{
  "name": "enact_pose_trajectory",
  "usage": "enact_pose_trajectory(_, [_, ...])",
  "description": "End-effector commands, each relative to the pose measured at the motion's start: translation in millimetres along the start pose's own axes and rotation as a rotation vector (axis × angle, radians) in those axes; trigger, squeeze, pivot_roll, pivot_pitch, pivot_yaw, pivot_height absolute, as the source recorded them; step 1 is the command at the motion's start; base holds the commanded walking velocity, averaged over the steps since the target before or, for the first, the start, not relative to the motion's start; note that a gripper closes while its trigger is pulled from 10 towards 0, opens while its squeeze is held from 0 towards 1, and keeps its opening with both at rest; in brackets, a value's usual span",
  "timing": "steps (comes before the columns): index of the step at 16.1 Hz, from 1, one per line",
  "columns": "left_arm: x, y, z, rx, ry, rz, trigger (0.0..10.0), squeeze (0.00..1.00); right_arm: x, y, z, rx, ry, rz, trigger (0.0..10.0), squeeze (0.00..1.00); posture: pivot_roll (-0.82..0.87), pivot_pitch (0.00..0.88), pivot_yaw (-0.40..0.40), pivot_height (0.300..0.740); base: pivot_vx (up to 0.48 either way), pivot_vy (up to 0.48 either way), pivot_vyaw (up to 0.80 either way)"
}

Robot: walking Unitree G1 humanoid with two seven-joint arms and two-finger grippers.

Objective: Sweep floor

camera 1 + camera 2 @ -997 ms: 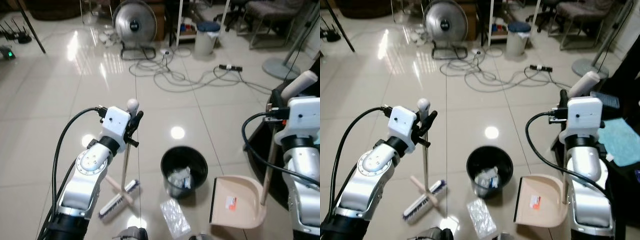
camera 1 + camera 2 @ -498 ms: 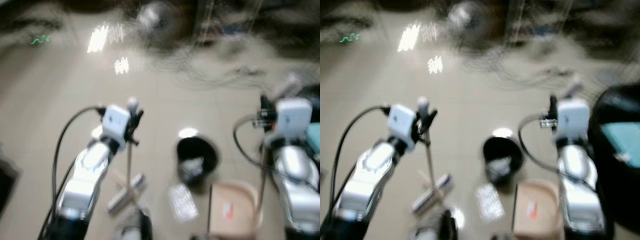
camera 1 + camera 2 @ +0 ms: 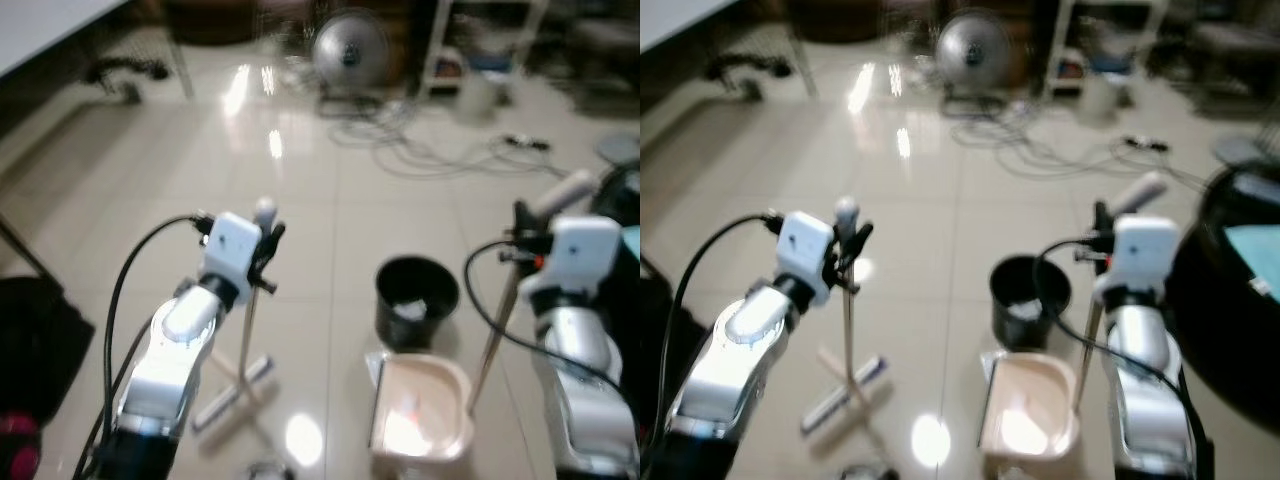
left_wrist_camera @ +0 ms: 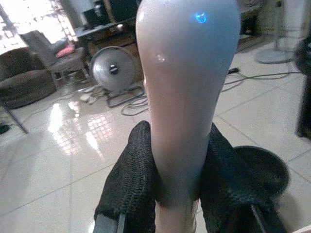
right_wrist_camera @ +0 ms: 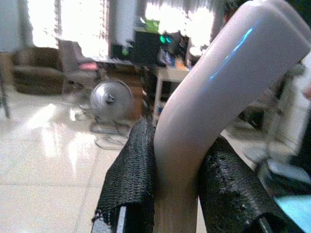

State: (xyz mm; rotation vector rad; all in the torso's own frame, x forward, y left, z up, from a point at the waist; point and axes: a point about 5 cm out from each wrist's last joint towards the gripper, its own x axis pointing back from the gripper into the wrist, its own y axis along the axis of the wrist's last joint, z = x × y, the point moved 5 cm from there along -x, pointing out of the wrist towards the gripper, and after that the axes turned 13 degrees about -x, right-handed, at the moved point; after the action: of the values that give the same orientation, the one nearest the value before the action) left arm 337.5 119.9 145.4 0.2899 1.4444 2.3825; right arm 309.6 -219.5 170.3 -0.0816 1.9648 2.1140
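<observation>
My left gripper [image 3: 264,247] is shut on the thin upright handle of a broom [image 3: 248,335], just under its rounded pale top [image 4: 187,73]. The broom's brush head [image 3: 233,392] hangs just above the tiled floor. On the right, my right gripper [image 3: 522,228] is shut on the bent pale grip [image 5: 218,97] of a long-handled dustpan. The beige pan [image 3: 415,420] is held just above the floor, directly in front of a black waste bin [image 3: 416,301] with crumpled white scraps inside. The black fingers [image 4: 133,174] press on both sides of the broom handle.
A standing fan [image 3: 350,50] and a tangle of cables [image 3: 420,150] lie at the far end of the glossy tiles. A white bin [image 3: 478,92] stands near shelves. A dark object [image 3: 40,350] sits at the left edge and a dark round table [image 3: 1245,280] at the right.
The camera has swung, so the whole scene has shifted right. The dustpan now is closer to the bin, over the spot where a clear plastic wrapper lay. Both grippers still hold their handles.
</observation>
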Motion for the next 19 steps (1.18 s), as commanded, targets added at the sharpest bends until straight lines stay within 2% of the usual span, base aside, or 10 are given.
enact_pose_trajectory(1, [-0.8, 8.7, 5.3, -0.030, 0.010, -0.031, 10.0, 0.00, -0.9, 11.7, 4.3, -0.005, 0.014, -0.049, 10.0, 0.00, -0.02, 0.078, 0.015, 0.740, 0.000, 0.000, 0.00])
enact_pose_trajectory(7, [-2.9, 13.5, 4.9, -0.038, -0.006, -0.056, 10.0, 0.00, 5.4, -1.6, 10.7, -0.105, 0.010, 0.005, 10.0, 0.00, -0.02, 0.080, 0.025, 0.740, 0.085, 0.000, 0.00])
enact_pose_trajectory(10, [-4.3, 14.7, 3.5, -0.038, -0.009, -0.060, 10.0, 0.00, 6.1, -3.0, 10.7, -0.109, 0.012, 0.011, 10.0, 0.00, -0.02, 0.081, 0.024, 0.740, 0.298, 0.000, -0.59])
enact_pose_trajectory(19, [-5.8, 15.8, 2.0, -0.033, -0.009, -0.067, 10.0, 0.00, 7.1, -5.8, 10.4, -0.095, 0.023, 0.028, 10.0, 0.00, -0.03, 0.075, 0.022, 0.740, 0.316, 0.000, 0.00])
